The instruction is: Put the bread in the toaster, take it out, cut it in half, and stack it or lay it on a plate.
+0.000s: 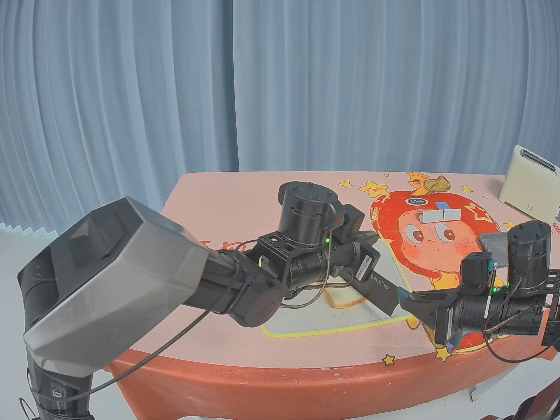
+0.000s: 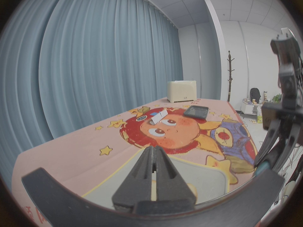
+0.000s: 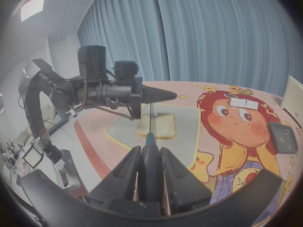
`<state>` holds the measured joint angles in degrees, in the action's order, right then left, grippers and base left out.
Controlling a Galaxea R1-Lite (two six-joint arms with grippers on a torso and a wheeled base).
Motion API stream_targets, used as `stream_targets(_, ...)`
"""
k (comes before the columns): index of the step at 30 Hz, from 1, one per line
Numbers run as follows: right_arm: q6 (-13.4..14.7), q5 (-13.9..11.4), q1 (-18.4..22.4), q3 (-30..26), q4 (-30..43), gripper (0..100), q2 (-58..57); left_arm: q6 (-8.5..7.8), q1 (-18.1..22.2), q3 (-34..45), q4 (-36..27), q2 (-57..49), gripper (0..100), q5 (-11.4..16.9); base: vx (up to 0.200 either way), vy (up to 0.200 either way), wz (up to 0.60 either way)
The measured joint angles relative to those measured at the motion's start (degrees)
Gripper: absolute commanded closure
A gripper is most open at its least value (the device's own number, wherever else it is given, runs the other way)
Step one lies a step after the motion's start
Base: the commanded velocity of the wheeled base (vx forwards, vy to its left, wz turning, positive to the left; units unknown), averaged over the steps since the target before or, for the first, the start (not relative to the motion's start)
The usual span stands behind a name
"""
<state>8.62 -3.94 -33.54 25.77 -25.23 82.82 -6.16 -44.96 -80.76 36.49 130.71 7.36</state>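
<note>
Pink cartoon cloth covers the table, and closest to the robot the right gripper is clamped round the handle of a knife, its blade set edge-down and lined up over the middle of the bread, presumably for the halving cut. Just beyond, the slice lies flat on the grey cutting mat. Over its far side hovers the left gripper, fingers pressed together on nothing (probably poised to steady the slice). Farther back sit a dark tray and, last, the toaster
</note>
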Motion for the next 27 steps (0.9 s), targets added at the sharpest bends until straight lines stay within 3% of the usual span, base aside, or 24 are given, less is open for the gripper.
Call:
stream_targets(13,-0.02,0.09,0.05,-0.06,0.22,100,-0.02,0.15,-0.51,6.68,0.46,-6.05,100,-0.12,0.0,0.0,0.0)
stream_targets(27,-0.02,0.17,0.07,-0.11,0.44,100,-0.09,0.24,-0.71,8.06,0.99,-3.91,100,-1.67,0.0,0.0,0.0)
